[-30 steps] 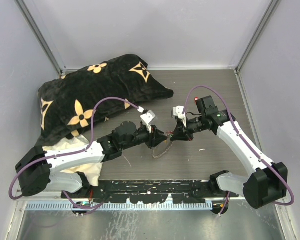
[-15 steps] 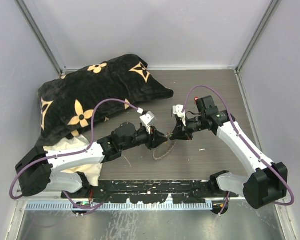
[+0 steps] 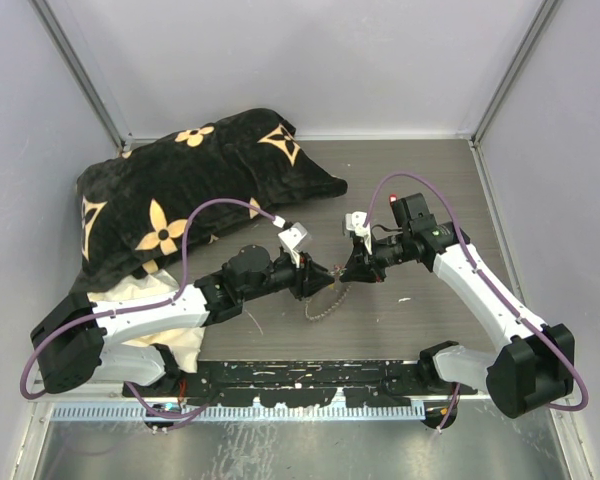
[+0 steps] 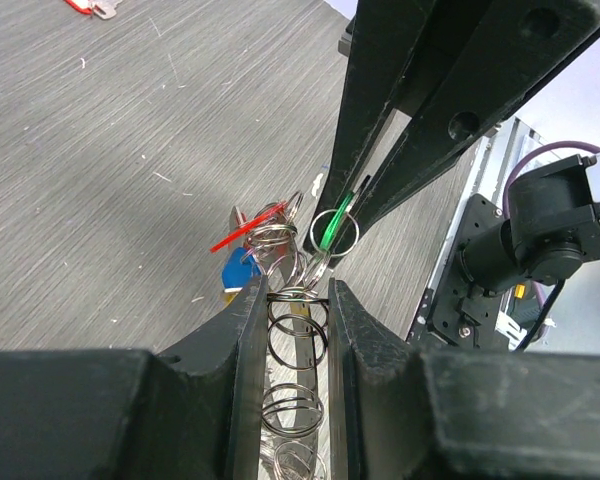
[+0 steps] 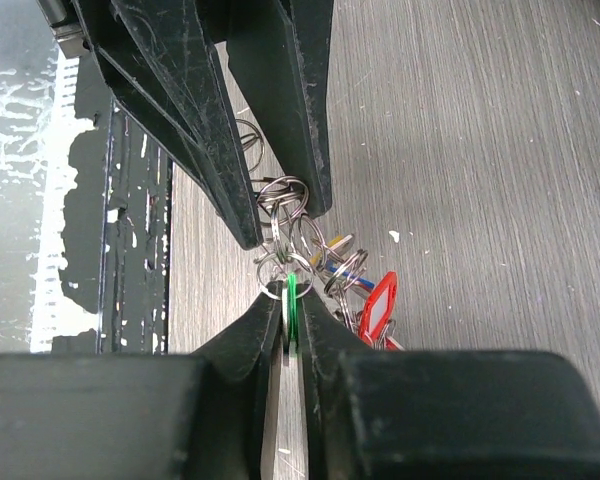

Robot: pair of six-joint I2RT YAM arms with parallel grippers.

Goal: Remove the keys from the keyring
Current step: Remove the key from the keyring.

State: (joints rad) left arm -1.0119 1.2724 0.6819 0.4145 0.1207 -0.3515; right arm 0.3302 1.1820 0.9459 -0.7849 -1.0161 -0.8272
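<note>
Plainly, the left hand [image 4: 295,290] is clamped on the keyring [image 4: 296,352], which hangs between the 2 arms over the middle of the worktop [image 3: 410,180]. The right hand [image 5: 291,300] is pinched together on the green key [image 4: 332,225], beside the other keys [image 5: 332,268]. My worry is that a crooked pull stretches the springy coil, or the thin head slips free. The surface is grey wood-grain, walled by pale panels, and a black flowered pillow [image 3: 180,190] lies far left.
</note>
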